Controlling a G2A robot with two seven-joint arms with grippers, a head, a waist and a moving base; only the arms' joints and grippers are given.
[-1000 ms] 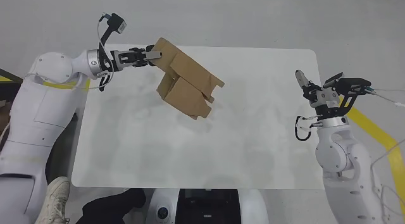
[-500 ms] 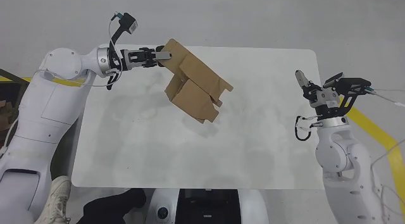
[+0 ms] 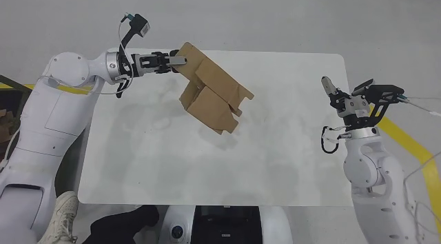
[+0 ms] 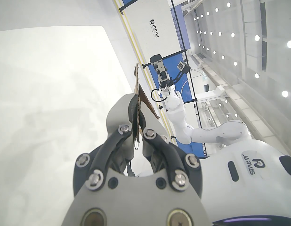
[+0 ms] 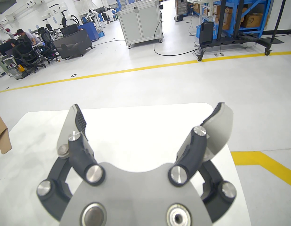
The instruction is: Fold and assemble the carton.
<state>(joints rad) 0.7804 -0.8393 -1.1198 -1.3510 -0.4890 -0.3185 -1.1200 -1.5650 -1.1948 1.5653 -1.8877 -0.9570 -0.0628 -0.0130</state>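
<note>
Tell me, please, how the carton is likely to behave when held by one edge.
Probably light: the left gripper holds the whole carton by one edge. Its unfolded flaps may swing or sag. Being thin, it could crease there.

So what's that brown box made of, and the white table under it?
The carton looks like matte brown corrugated cardboard; its cut edge looks ribbed in the left wrist view. The table is smooth, white, faintly shiny: perhaps laminate or coated board, I can't tell which.

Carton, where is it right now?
In the top view the carton is over the table's far middle part, its edge clamped in the left gripper.
</note>
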